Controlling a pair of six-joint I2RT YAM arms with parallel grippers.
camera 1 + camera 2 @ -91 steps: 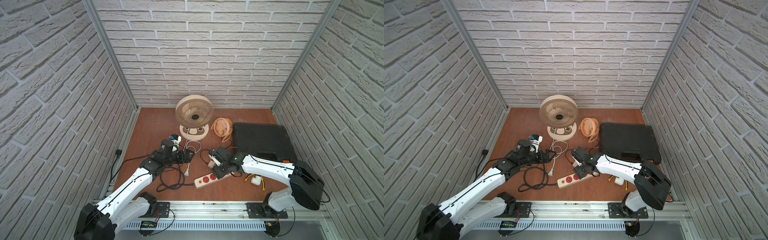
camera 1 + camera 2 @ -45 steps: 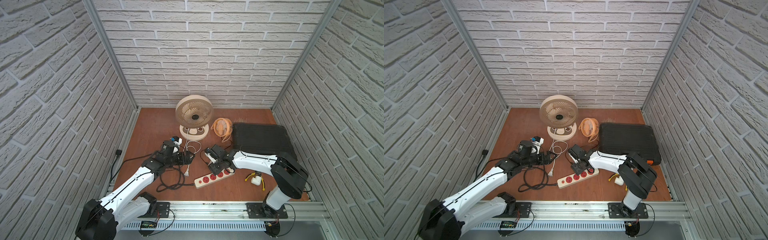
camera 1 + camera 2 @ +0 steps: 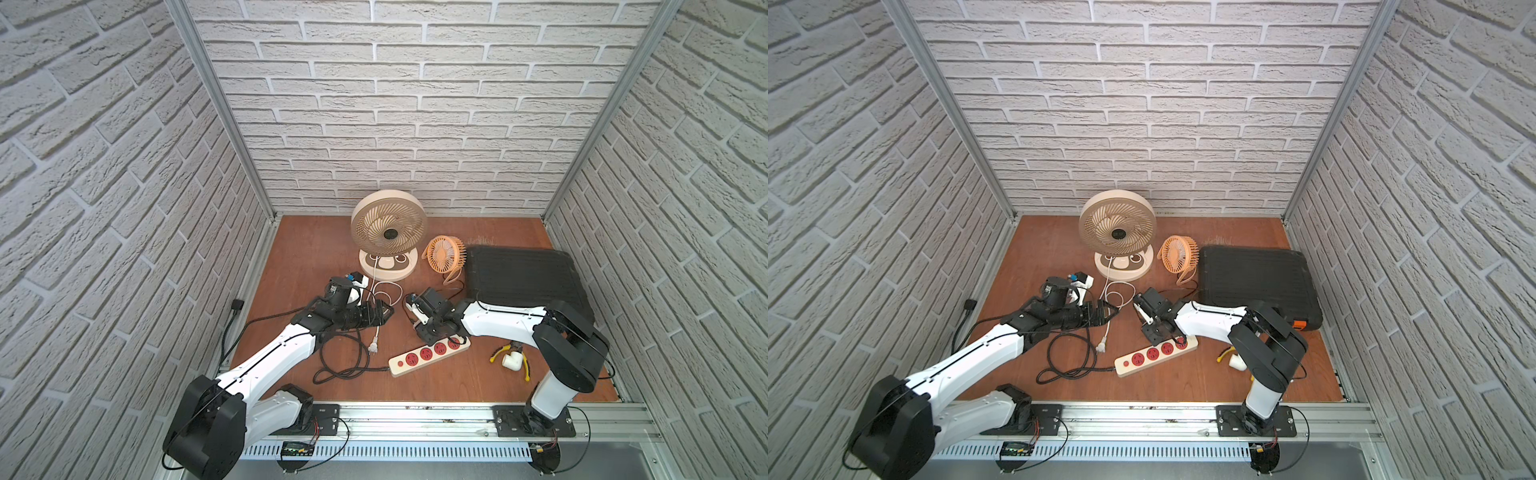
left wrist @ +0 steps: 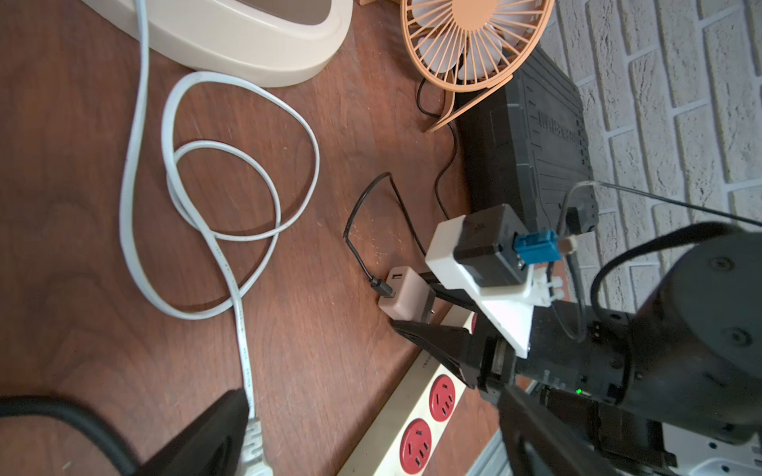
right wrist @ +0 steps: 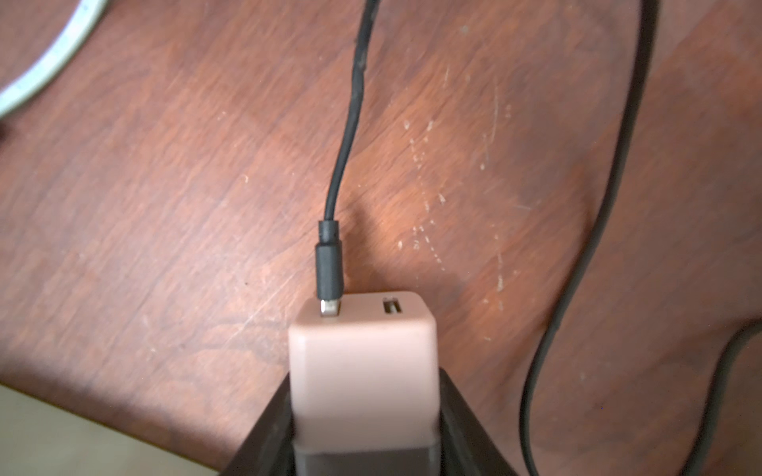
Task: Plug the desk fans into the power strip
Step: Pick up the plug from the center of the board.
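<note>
A small orange desk fan (image 3: 444,254) (image 4: 474,37) stands at the back. Its thin black cable (image 5: 350,123) runs into a pinkish USB adapter (image 5: 363,362) (image 4: 406,298). My right gripper (image 5: 363,377) (image 3: 424,329) is shut on that adapter, a finger pressed against each side, just beyond the far end of the power strip (image 3: 428,354) (image 3: 1154,353). The cream strip lies flat with red sockets facing up, all uncovered. My left gripper (image 3: 380,313) (image 4: 371,445) hangs open and holds nothing, above a white cord beside the strip.
A large beige fan (image 3: 388,232) stands at the back; its white cord ends in a loose plug (image 3: 372,347) (image 4: 253,449). The strip's black cord (image 3: 340,361) coils at front left. A black case (image 3: 523,278) fills the right. Pliers and a white fitting (image 3: 511,359) lie front right.
My right gripper moved from over the strip's end toward the back left, onto the adapter, and its jaws closed on it. The left arm barely moved.
</note>
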